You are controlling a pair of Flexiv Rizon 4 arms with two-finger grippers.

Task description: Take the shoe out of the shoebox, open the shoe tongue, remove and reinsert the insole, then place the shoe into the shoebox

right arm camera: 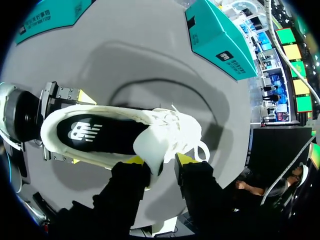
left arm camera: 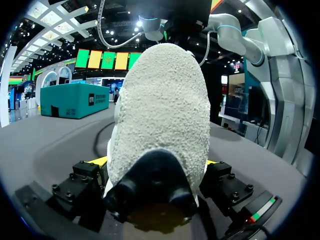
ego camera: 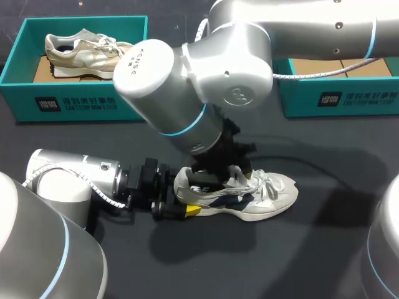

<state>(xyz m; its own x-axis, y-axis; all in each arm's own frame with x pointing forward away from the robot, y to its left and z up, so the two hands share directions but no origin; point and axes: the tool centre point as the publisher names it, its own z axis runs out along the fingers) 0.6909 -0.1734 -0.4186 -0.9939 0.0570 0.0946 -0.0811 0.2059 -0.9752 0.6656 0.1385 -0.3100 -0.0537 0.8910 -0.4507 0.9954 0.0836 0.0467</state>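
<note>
1. A white and navy sneaker [ego camera: 252, 196] lies on its sole on the dark worktop [ego camera: 324, 249]. It is outside both boxes, with its toe towards the right arm's side.
2. The left hand [left arm camera: 157, 162] lies low along the worktop and is clamped on the sneaker's heel, one yellow-tipped finger on each side.
3. The right hand [right arm camera: 159, 161] comes down from above over the sneaker's opening. Its fingers are still open, closing on the white tongue [right arm camera: 152, 147], which stands upright.
4. A black insole with a white logo [right arm camera: 97, 132] shows inside the sneaker.
5. A teal cardboard shoebox [ego camera: 75, 99] sits at the far left of the worktop, with a beige sneaker [ego camera: 84, 50] lying inside it.
6. A second teal shoebox [ego camera: 340, 99] sits at the far right, well apart from the first, with brown card visible inside it.
</note>
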